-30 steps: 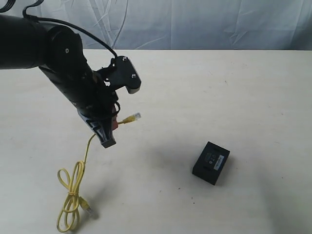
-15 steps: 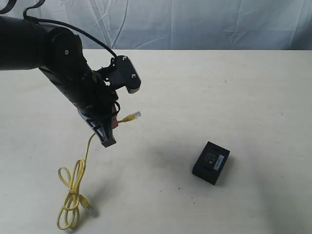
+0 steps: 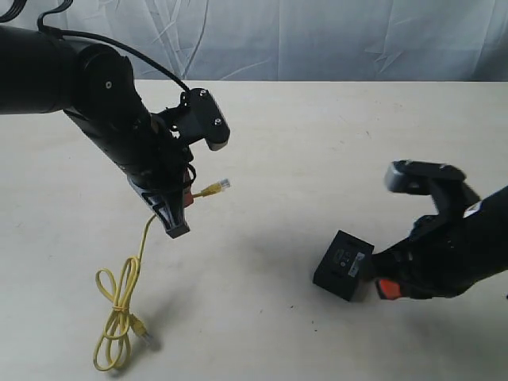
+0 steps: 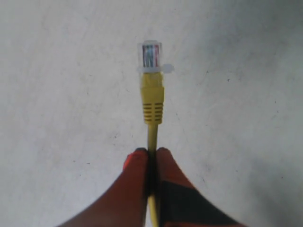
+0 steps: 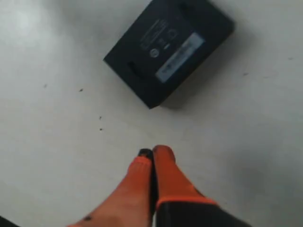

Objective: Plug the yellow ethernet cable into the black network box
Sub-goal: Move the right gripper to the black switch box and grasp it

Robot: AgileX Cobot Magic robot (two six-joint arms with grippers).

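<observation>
Yellow eth cable (image 4: 152, 97): plug aloft, rest coiled; blk network box (image 3: 344, 264) flat.

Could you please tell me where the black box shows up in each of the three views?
Exterior: black box low, right of centre, beside the right pincer.
Left wrist: not in it.
Right wrist: black box just beyond the right pincer, which is shut.
Shared landmark: the box's white label.

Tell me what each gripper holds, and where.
The left gripper pinches the thin yellow ethernet cable just behind its clear plastic plug. The right gripper is shut on nothing, near the flat black network box.
</observation>
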